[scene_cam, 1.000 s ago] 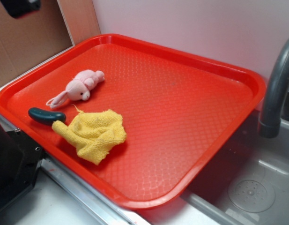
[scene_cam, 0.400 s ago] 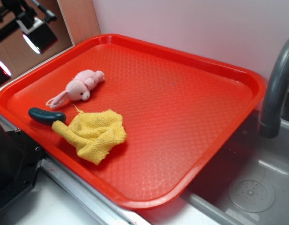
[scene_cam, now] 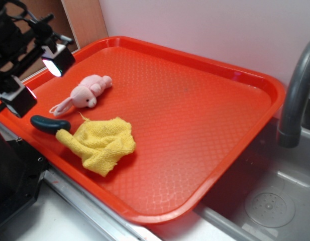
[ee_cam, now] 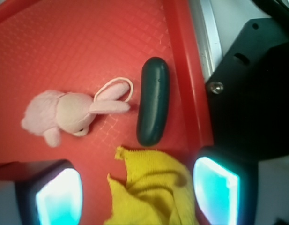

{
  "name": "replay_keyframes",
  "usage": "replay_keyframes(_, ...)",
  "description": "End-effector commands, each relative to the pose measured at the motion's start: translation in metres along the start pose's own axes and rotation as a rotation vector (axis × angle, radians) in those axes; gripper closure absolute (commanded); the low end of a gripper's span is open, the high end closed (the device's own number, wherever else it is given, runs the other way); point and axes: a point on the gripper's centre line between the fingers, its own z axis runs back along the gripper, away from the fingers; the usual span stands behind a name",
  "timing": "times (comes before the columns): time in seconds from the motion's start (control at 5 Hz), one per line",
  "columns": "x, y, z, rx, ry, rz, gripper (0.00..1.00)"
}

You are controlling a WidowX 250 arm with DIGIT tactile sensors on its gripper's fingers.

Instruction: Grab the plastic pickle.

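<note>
The plastic pickle [scene_cam: 49, 123] is dark green and sausage-shaped. It lies near the left rim of the red tray [scene_cam: 220, 125], between the pink plush bunny [scene_cam: 87, 93] and the yellow cloth [scene_cam: 102, 143]. My gripper [scene_cam: 36, 80] hangs open in the air over the tray's left edge, above and left of the pickle, holding nothing. In the wrist view the pickle [ee_cam: 152, 107] lies lengthwise ahead of the gripper [ee_cam: 137, 197]. There the bunny [ee_cam: 64, 115] is to its left and the cloth [ee_cam: 153, 187] sits below, between the two fingertips.
The tray's raised rim [ee_cam: 181, 70] runs close beside the pickle. A black box [scene_cam: 14, 175] stands just outside that rim. A grey faucet [scene_cam: 295, 95] and a steel sink [scene_cam: 270, 201] are at the right. A brown board and a white wall stand behind.
The gripper has come down from the upper left corner into full view, over the tray's left edge. The pickle, bunny and cloth have not moved.
</note>
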Motion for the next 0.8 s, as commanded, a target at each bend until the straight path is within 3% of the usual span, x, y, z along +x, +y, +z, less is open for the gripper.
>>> replay_keyframes(0.0,0.013,-0.006,-0.024,0.018,-0.089,0.03,0.0)
replay_keyframes(0.6,0.015,0.004,-0.057,0.125,-0.097,-0.007,0.0)
